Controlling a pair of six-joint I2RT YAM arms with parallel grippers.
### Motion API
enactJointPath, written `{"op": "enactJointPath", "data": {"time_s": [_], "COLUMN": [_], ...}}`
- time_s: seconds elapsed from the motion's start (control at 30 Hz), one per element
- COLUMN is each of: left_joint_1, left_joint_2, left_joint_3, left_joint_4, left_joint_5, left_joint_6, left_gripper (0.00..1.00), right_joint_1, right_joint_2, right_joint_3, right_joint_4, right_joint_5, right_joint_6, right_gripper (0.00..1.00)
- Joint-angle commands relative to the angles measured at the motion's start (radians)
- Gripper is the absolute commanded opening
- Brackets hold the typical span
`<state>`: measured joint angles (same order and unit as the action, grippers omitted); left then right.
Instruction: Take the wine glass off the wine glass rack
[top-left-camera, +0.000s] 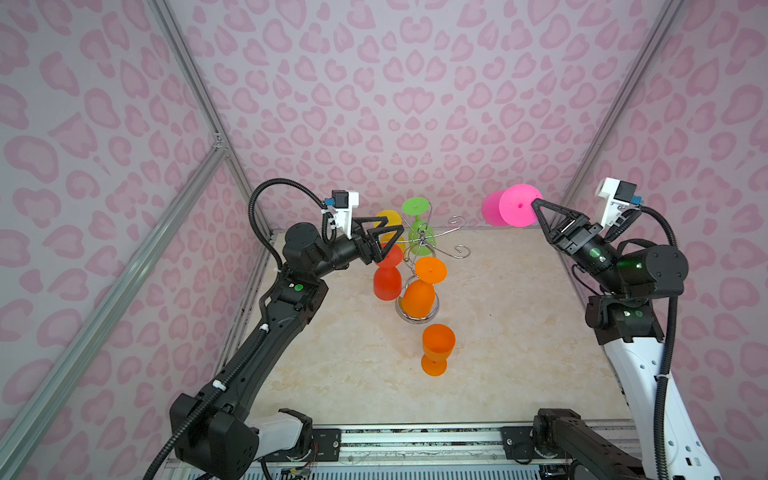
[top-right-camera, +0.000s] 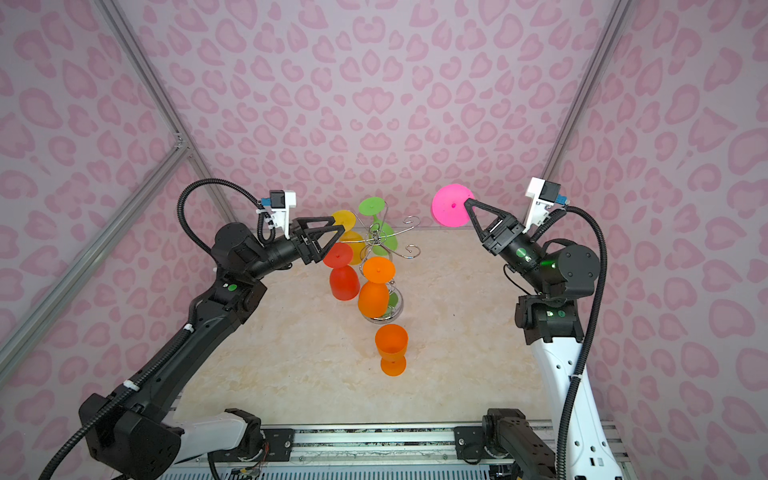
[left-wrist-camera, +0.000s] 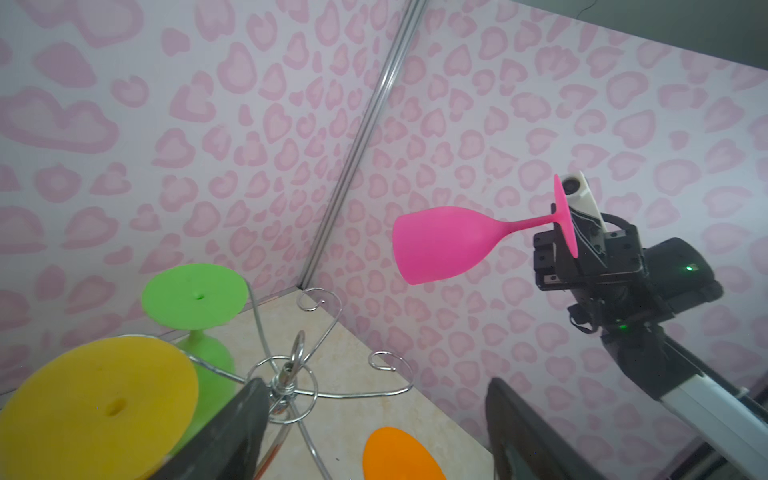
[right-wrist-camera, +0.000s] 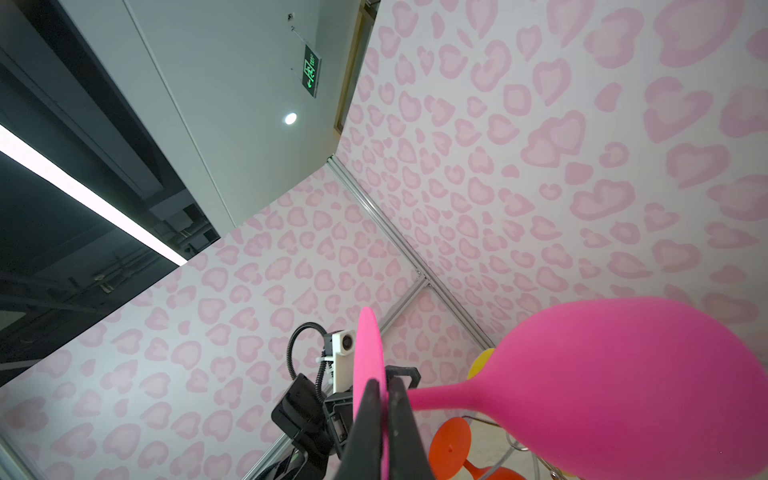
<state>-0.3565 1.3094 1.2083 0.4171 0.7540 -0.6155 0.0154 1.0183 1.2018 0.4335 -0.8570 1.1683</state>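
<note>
Stem of the pink glass (top-left-camera: 519, 205) lies about level in the air, bowl pointing away from the right tool (top-left-camera: 536, 203) toward the rack (top-left-camera: 422, 239), well clear of its hooks. That tool is clenched edge-on on the foot disc. Standing the glass on the bench (top-left-camera: 498, 332) would, I reckon, need the wrist rolled bowl-up. The left tool (top-left-camera: 395, 237), released, hovers at the rack's top, nearer the red glass (top-left-camera: 387, 284) hanging there.

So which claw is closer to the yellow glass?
Left. The left gripper sits open right beside the yellow glass; the right gripper is far across, pinching the pink glass by its foot.
</note>
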Motion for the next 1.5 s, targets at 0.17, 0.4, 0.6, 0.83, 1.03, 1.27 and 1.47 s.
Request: {"op": "enactJointPath", "data": {"time_s": [0.17, 0.4, 0.6, 0.83, 1.03, 1.27, 1.47], "left_joint_1": [0.009, 0.014, 0.014, 0.014, 0.014, 0.013, 0.013], "left_joint_2": [0.172, 0.342, 0.438, 0.478, 0.473, 0.455, 0.451], "left_joint_3": [0.032, 0.092, 0.131, 0.167, 0.160, 0.148, 0.143], "left_joint_4": [0.587, 0.930, 1.077, 1.151, 1.164, 1.175, 1.178], "left_joint_5": [0.228, 0.215, 0.209, 0.205, 0.220, 0.231, 0.241], "left_joint_6": [-0.422, -0.718, -0.853, -0.921, -0.934, -0.938, -0.942], "left_gripper": [0.84, 0.84, 0.82, 0.81, 0.79, 0.71, 0.56], "right_joint_1": [0.152, 0.218, 0.268, 0.324, 0.360, 0.370, 0.364], "right_joint_2": [0.113, 0.150, 0.156, 0.205, 0.274, 0.314, 0.381], "right_joint_3": [0.014, 0.014, 0.009, 0.018, 0.039, 0.055, 0.061], "right_joint_4": [0.368, 0.389, 0.387, 0.432, 0.527, 0.564, 0.680], "right_joint_5": [0.022, 0.028, 0.045, 0.055, 0.055, 0.057, 0.061], "right_joint_6": [0.181, 0.207, 0.191, 0.208, 0.269, 0.296, 0.394], "right_gripper": [0.00, 0.00, 0.00, 0.00, 0.00, 0.00, 0.00]}}
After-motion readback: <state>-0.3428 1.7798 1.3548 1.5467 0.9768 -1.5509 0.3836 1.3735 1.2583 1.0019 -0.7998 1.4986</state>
